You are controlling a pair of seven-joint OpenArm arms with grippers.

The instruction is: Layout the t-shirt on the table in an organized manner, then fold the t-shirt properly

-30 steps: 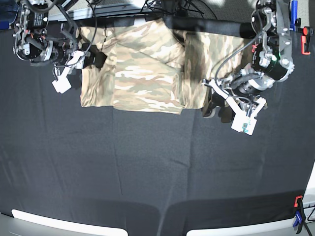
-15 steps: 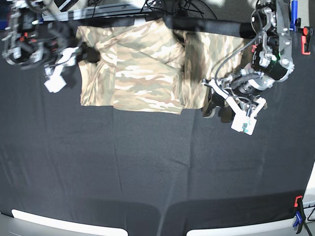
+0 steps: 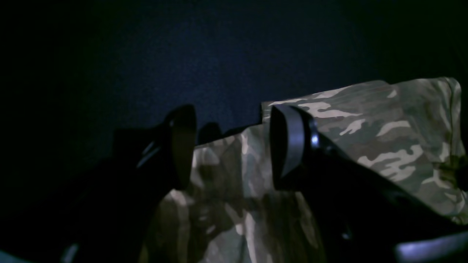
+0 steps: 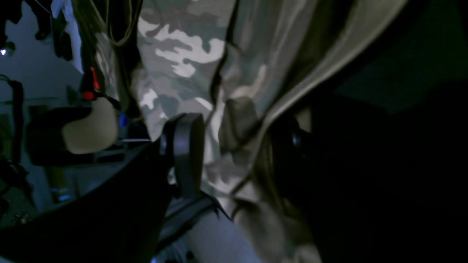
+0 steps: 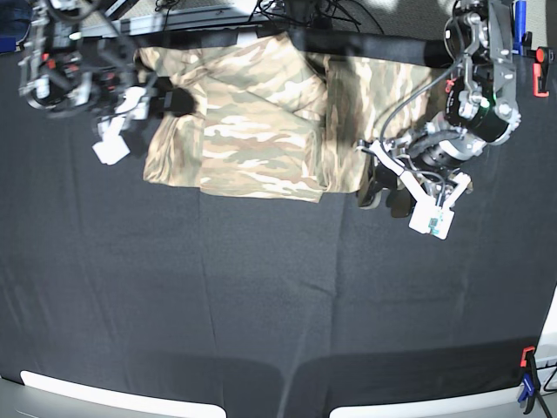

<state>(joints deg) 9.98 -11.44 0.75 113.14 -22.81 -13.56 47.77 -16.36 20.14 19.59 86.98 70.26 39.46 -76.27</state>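
T-shirt (image 5: pixel 252 131): camouflage, partly folded, lying against the far edge of the black surface (image 5: pixel 261 296), long axis running side to side; wide bare cloth toward the near edge. Left pincer (image 5: pixel 376 185): spread, straddling the shirt's edge. Right pincer (image 5: pixel 171 97): spread, fabric between its jaws.

Place: robot lab
Signs: black-clothed table (image 5: pixel 261 296) fastened by clamps (image 5: pixel 527 374), cables (image 5: pixel 296 10) along the far edge, two arms
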